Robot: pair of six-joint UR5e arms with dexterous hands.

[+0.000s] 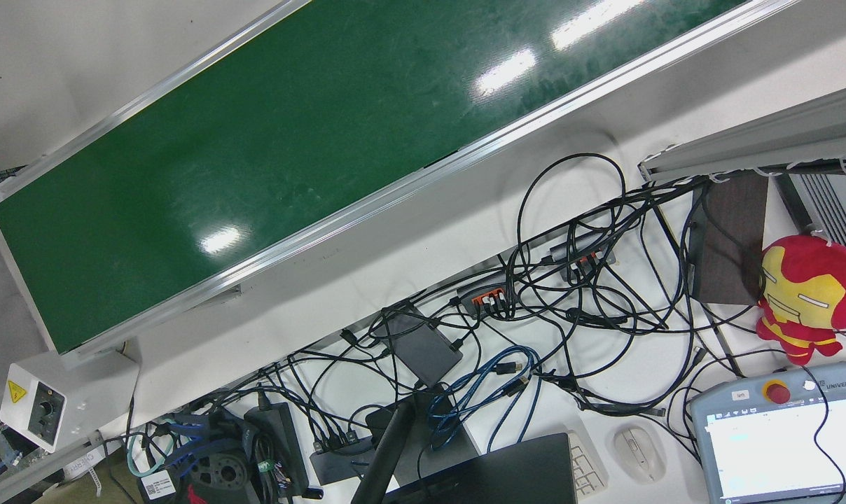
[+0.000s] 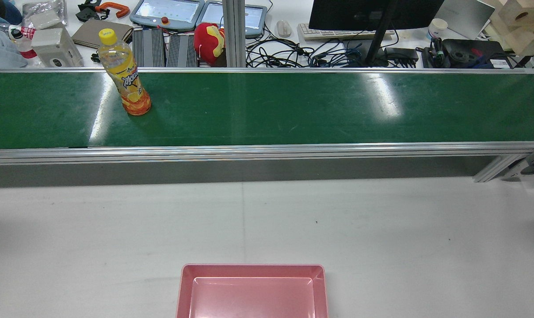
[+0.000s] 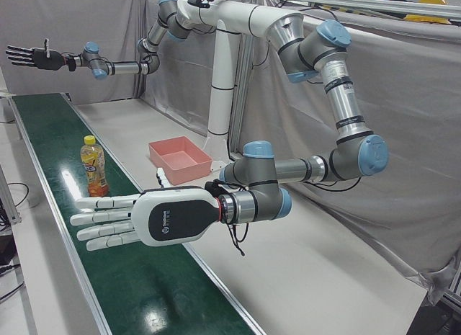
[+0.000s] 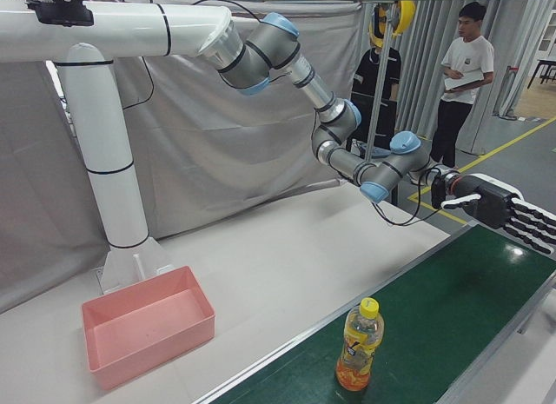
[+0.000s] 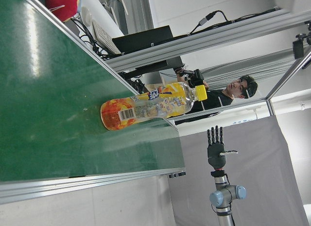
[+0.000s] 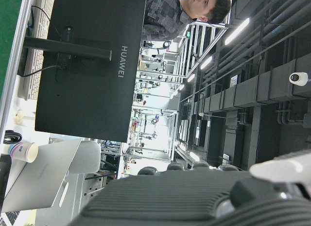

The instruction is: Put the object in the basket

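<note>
Left hand (image 3: 144, 218): many-fingered, white and black, held level and low over the near stretch of the belt, fingers (image 3: 101, 220) straight and slightly fanned, nothing in its hold. Right hand (image 3: 32, 57): dark, held low at the far end of the belt, well apart from the left hand, fingers spread wide, nothing in its hold. Conveyor belt (image 2: 293, 106): long, green, aluminium-edged, running beneath the left hand and on toward the right hand; glossy, with bright light patches. Table (image 2: 382, 221): pale grey surface alongside the belt, on the arm side of both hands. Monitor (image 6: 92, 65): black, on a stand, filling much of the right hand view, seen from its back. Basket (image 2: 252, 266): pink rectangular tray, nothing inside it, on the table off the belt, well apart from either hand and roughly between them along the station. Bottle (image 2: 125, 73): clear plastic, orange drink, yellow cap, yellow-and-orange label; stands upright on the belt beyond the left hand's fingertips, on the side toward the right hand, near the left hand but not touching it, far from the right hand.
</note>
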